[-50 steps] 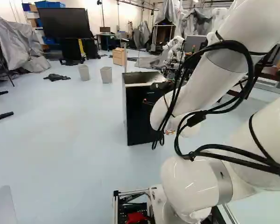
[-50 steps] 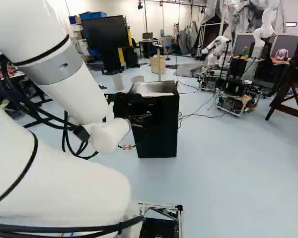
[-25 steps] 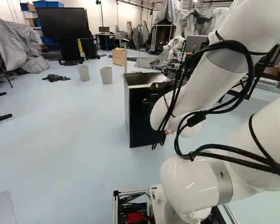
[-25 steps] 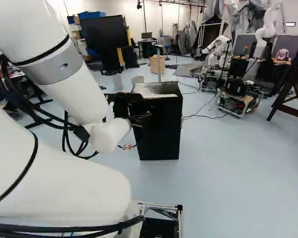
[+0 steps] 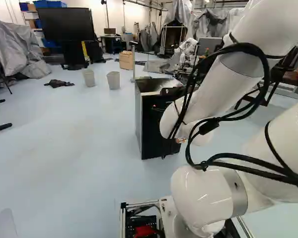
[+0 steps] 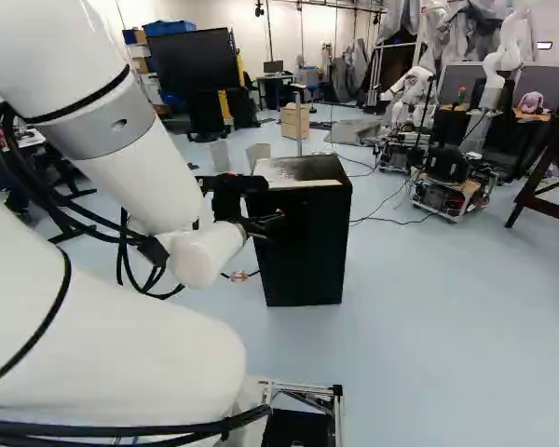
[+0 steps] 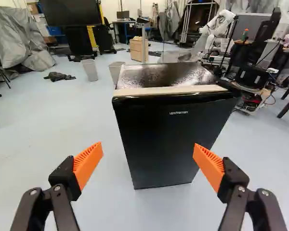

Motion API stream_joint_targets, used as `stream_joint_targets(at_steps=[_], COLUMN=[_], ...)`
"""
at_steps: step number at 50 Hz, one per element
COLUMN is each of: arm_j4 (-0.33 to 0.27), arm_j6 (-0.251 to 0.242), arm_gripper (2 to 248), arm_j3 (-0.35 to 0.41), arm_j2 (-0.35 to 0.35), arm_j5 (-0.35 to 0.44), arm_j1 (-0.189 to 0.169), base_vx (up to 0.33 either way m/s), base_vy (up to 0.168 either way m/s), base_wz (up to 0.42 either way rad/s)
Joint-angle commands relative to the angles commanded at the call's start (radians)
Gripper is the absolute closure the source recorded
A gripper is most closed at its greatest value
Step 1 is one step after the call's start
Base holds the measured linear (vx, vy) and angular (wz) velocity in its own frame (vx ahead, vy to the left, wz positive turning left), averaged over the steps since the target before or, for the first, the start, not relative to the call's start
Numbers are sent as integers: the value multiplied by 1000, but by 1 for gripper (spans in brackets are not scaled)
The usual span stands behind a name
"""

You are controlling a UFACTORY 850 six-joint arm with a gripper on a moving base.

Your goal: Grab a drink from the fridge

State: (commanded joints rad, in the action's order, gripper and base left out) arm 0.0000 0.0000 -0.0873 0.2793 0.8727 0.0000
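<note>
A robotics lab: another robot (image 6: 410,86), a wheeled rig (image 6: 449,191) with exposed electronics, trailing floor cables (image 6: 391,220).

The black mini fridge (image 6: 307,242) hides its inside behind its door. In the left base view, the white arm (image 5: 203,94) covers the fridge's three-o'clock side and is itself cut off at one and three o'clock. In the right base view, the gripper (image 6: 261,225) blurs darkly into the fridge front. From the fridge in the wrist view, the television (image 7: 70,12) at eleven o'clock is cropped; the crumpled dark cloth (image 7: 59,76) at ten is too indistinct to identify.
</note>
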Motion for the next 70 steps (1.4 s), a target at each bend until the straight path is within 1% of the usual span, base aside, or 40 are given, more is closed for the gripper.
stream_joint_targets(at_steps=[12, 39, 70], arm_j4=[0, 0, 0], arm_j6=[0, 0, 0], arm_gripper=[3, 3, 3], arm_j3=[0, 0, 0], arm_j2=[0, 0, 0], arm_j5=[0, 0, 0], arm_j1=[0, 0, 0], base_vx=[56, 28, 1], base_vy=[84, 94, 42], base_wz=[-7, 72, 9])
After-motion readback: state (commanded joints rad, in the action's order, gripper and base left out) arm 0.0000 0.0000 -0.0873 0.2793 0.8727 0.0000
